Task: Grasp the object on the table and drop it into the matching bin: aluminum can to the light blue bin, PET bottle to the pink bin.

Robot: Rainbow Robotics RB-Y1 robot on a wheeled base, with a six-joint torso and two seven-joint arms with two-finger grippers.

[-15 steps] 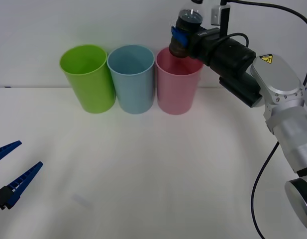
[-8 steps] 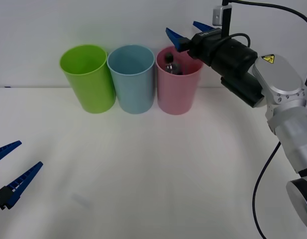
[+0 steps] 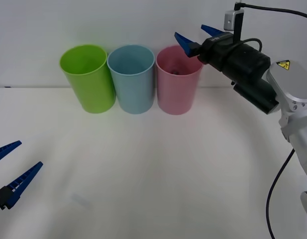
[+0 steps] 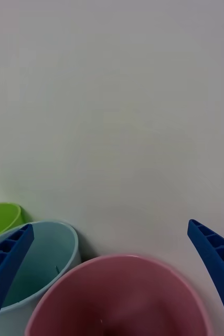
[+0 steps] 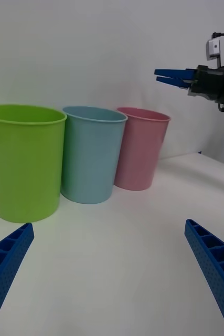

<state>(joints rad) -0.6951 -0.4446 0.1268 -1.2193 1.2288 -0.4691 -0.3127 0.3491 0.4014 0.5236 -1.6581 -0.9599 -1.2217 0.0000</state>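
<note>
With its blue fingers spread wide and holding nothing, the right gripper hangs just above the far rim of the pink bin. A dark shape low inside that bin looks like the bottle, so the drop seems done and the task near its end. What remains, I judge, is to draw the right arm clear of the rim. The blue bin stands beside the pink one. The left gripper waits open high over the table, well apart.
</note>
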